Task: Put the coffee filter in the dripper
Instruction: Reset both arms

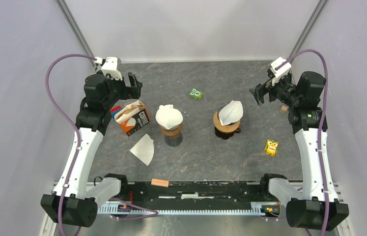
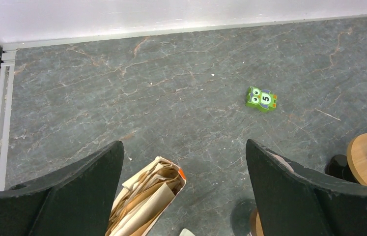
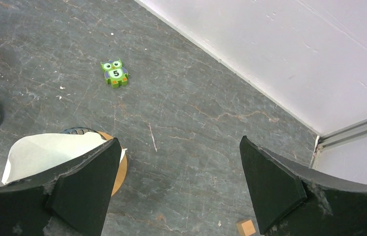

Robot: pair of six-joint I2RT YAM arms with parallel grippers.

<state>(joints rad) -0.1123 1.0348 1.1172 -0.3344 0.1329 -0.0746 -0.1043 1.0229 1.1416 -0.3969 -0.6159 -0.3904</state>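
Two drippers with wooden collars stand mid-table, each holding a white paper filter: the left dripper [image 1: 169, 119] and the right dripper [image 1: 228, 118], whose filter [image 3: 48, 150] also shows in the right wrist view. Another white filter [image 1: 143, 149] lies flat on the table in front of the open coffee filter box [image 1: 132, 117], whose brown filters [image 2: 144, 201] show in the left wrist view. My left gripper [image 1: 134, 86] is open and empty, raised behind the box. My right gripper [image 1: 260, 93] is open and empty, raised right of the right dripper.
A green owl block [image 1: 196, 93] lies at the back middle; it also shows in the left wrist view [image 2: 261, 99] and the right wrist view [image 3: 114, 73]. A yellow owl block [image 1: 270, 147] lies front right. A small wooden cube [image 1: 283, 109] lies under the right arm. An orange block [image 1: 159, 183] rests on the front rail.
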